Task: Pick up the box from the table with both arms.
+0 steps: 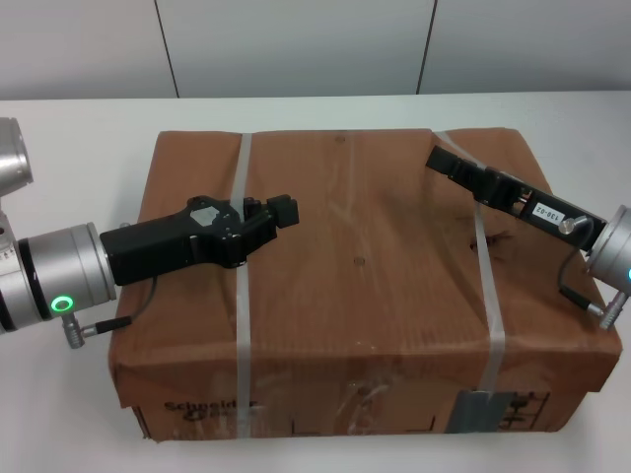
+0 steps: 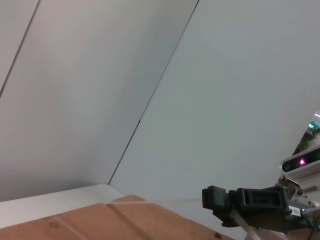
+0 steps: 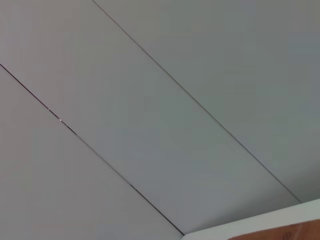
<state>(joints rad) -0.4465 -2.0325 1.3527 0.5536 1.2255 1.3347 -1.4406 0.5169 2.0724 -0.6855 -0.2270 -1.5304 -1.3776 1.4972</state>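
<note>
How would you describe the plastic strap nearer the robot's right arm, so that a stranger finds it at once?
Start at the large brown cardboard box on the plain white table. Two pale plastic straps cross its wrinkled top. The right strap is held up between the black right gripper's fingers; only it ends at a grey patch on the printed side.

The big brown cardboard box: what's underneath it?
The brown cardboard box sits on a plain white table, visible all around it. Whatever lies directly beneath the box is hidden by it.

My head camera looks steeply down from close above the box (image 1: 365,266), while my two wrist cameras sit just above the level of its top, tilted up at the wall (image 2: 125,75), each catching only the box's far top edge.
</note>
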